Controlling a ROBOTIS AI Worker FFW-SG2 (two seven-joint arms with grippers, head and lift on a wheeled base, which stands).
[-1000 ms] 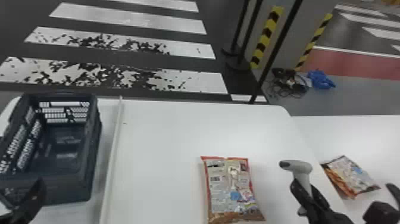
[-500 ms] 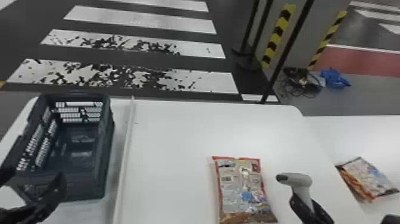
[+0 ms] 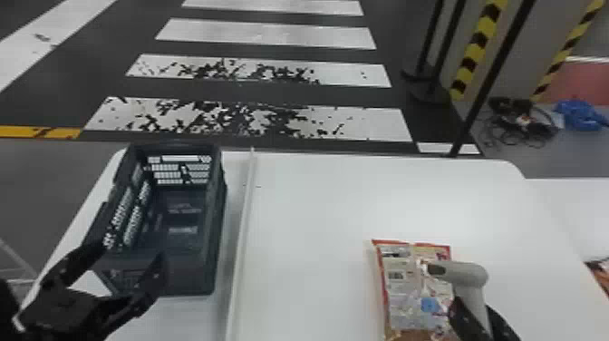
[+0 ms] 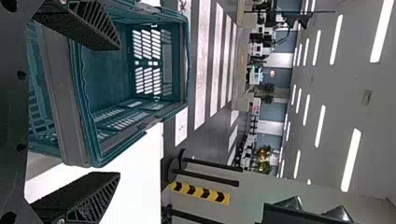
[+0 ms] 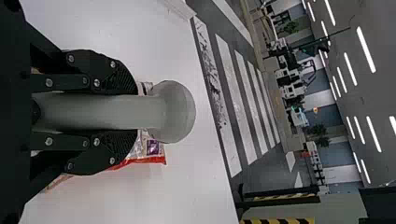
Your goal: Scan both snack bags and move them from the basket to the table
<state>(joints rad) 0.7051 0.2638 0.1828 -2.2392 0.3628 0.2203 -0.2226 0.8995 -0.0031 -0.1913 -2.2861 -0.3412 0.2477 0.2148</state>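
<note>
My left gripper (image 3: 158,283) stands open over the near end of the dark basket (image 3: 218,245); no snack bag is visible inside. In the left wrist view, the left gripper (image 4: 116,109) has its two fingers apart, the basket (image 4: 74,102) beyond them. My right gripper (image 3: 476,313) is shut on the grey scanner (image 3: 471,274), whose head overlaps the snack bag (image 3: 398,294) lying flat on the table (image 3: 317,204). In the right wrist view, the right gripper (image 5: 133,112) clamps the scanner (image 5: 173,112). The second snack bag (image 3: 600,272) lies at the far right, partly cut off.
A raised white strip (image 3: 242,236) runs along the table between basket and bag. Behind the table stand black posts and striped yellow-black guards (image 3: 473,54), with cables (image 3: 516,120) on the floor. Another white surface (image 3: 566,199) adjoins at the right.
The head view has turned left, shifting the basket and front bag rightward. The scanner, held in my right gripper, has moved left relative to the front bag and now overlaps it.
</note>
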